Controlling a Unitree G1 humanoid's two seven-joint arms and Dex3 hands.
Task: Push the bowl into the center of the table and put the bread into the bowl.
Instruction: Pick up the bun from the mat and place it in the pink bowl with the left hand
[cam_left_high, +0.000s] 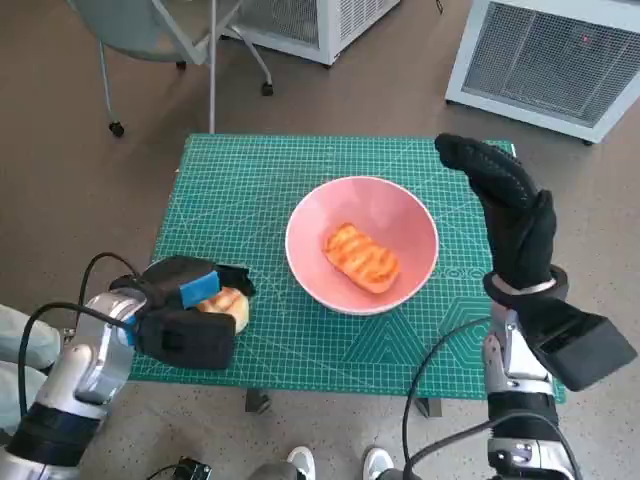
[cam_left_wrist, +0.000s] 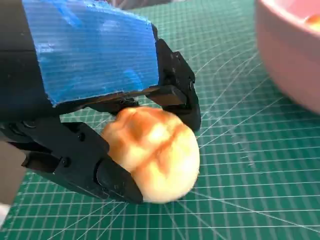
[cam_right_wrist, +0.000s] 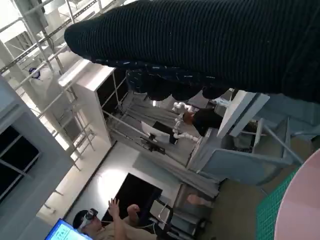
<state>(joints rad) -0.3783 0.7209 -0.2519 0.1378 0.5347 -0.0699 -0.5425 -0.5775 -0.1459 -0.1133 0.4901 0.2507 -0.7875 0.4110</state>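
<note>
On the green cutting mat (cam_left_high: 260, 190) that covers the small table, a pale printed grid and curved guide lines run across the surface, but no writing on it can be read. The pink bowl (cam_left_high: 415, 215) sits about at the mat's middle, smooth and round, with one oblong bread (cam_left_high: 361, 257) lying inside it, its orange-brown crust marked with toasted stripes. A second piece, a round bun (cam_left_wrist: 155, 150) with a glossy, scored, golden top, lies near the mat's left front corner, well apart from the bowl. The left hand (cam_left_high: 190, 310) grasps this bun: in the left wrist view black fingers (cam_left_wrist: 87, 162) press against it on one side and another black finger curves round the far side (the blue tape on the hand's back is wrinkled and matte). The bun rests on the mat. In the head view the hand hides most of it.

The right hand (cam_left_high: 505, 205), in its ribbed knitted glove, hangs raised beside the bowl's right rim, fingers stretched out and grasping nothing. The right wrist view shows mostly the room, with the glove across the top, a sliver of pink rim and a person at a blue screen, all tilted.

On the floor stand a wheeled chair (cam_left_high: 160, 40) and two white slatted units (cam_left_high: 560, 60), each cut off by the frame.
</note>
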